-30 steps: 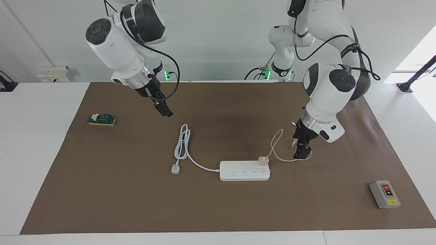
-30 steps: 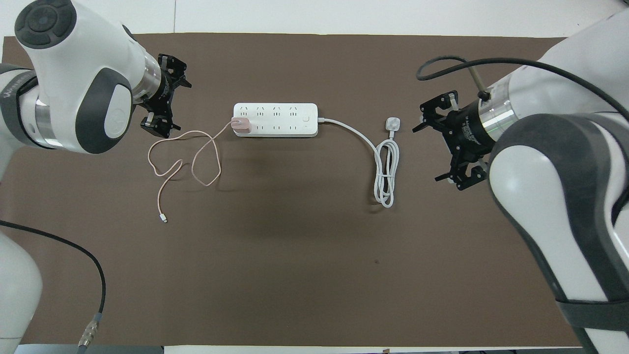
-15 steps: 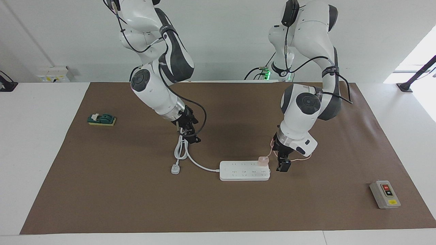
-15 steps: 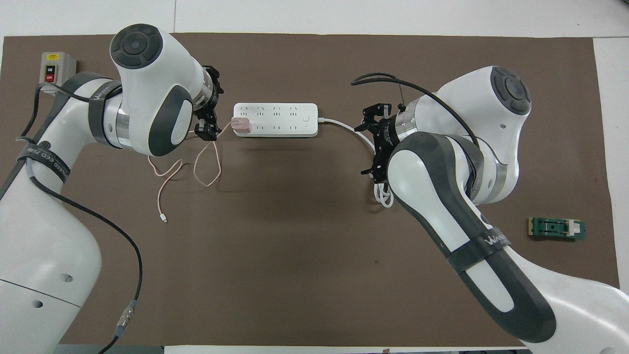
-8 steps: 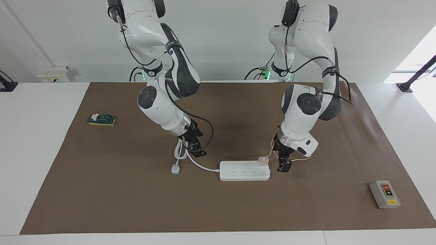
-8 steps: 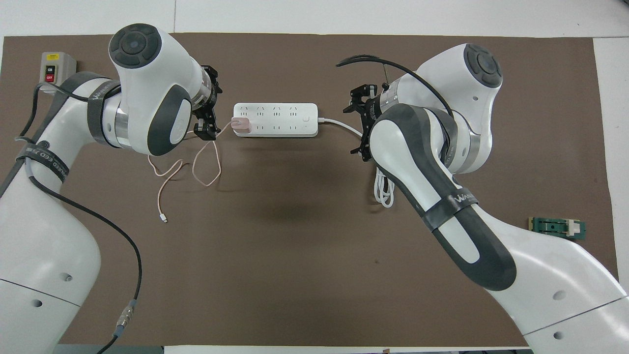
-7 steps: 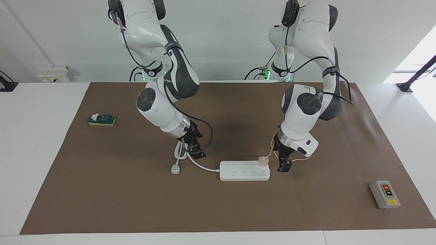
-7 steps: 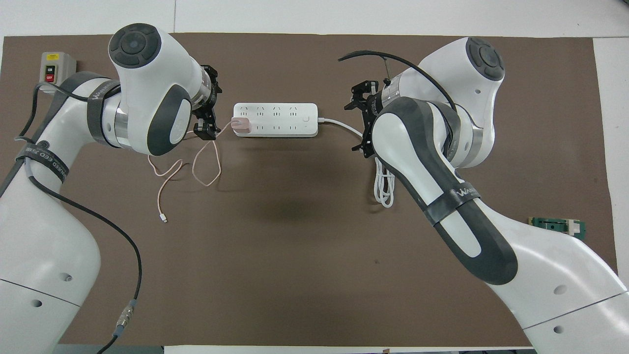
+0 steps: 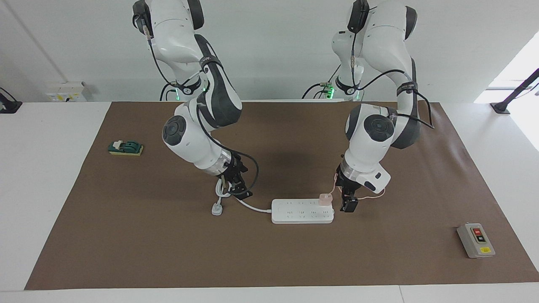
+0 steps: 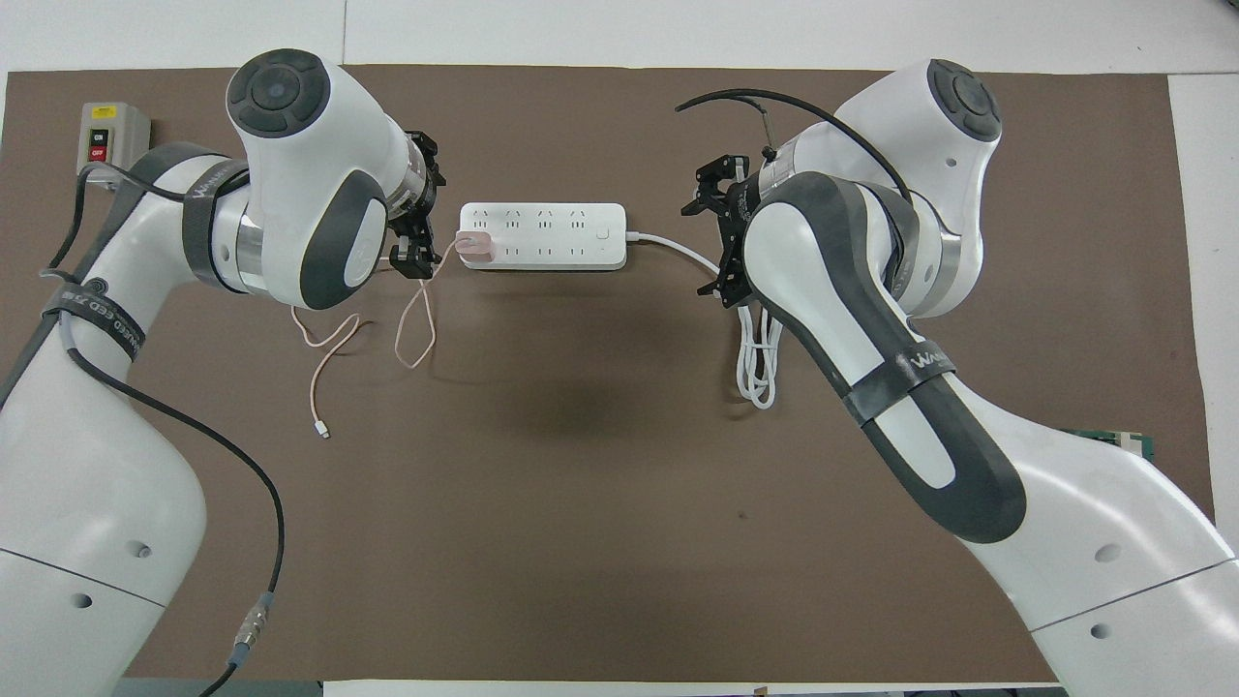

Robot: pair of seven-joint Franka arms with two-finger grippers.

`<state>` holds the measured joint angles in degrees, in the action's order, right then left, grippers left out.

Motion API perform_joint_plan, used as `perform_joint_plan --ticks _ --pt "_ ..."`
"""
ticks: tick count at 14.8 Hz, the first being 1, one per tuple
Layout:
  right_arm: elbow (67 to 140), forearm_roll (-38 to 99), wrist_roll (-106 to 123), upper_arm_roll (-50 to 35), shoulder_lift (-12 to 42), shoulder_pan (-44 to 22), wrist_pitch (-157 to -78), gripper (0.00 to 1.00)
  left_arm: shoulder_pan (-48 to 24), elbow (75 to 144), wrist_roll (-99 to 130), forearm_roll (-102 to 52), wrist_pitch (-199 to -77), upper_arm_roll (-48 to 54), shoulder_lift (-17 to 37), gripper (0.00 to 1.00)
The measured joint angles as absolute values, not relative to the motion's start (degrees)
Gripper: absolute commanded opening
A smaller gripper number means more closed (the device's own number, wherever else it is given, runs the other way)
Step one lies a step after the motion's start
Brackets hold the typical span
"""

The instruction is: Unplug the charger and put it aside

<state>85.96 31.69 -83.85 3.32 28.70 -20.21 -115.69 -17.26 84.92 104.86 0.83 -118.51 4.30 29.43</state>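
Right tool (image 9: 240, 190) is lowered closer to white plastic power strip (image 9: 302, 211); open. Left tool (image 9: 349, 204), wide, beside plugged-in small pink cube charger (image 9: 325, 198). Unbraced strip may be lifted.

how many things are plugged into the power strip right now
1: the pink charger sits in a socket at the power strip's end toward the left arm. Its other sockets look empty.

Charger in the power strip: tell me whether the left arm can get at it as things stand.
Probably yes. The left gripper, open, sits just beside the charger, at the power strip's end. Only the thin pink cable lies between; it should not block.
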Motion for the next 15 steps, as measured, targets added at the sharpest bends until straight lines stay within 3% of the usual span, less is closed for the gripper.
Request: perform_joint_plan --ticks 10,15 --pt "85.2 37.0 -82.6 3.0 32.2 -20.9 -119.8 1.0 -20.3 86.7 106.3 1.5 -120.2 4.3 31.2 1.0" --pt "87.2 39.1 -70.4 2.9 32.0 -23.6 -122.3 1.0 -21.1 86.8 109.2 3.8 -120.6 4.3 33.5 1.0"
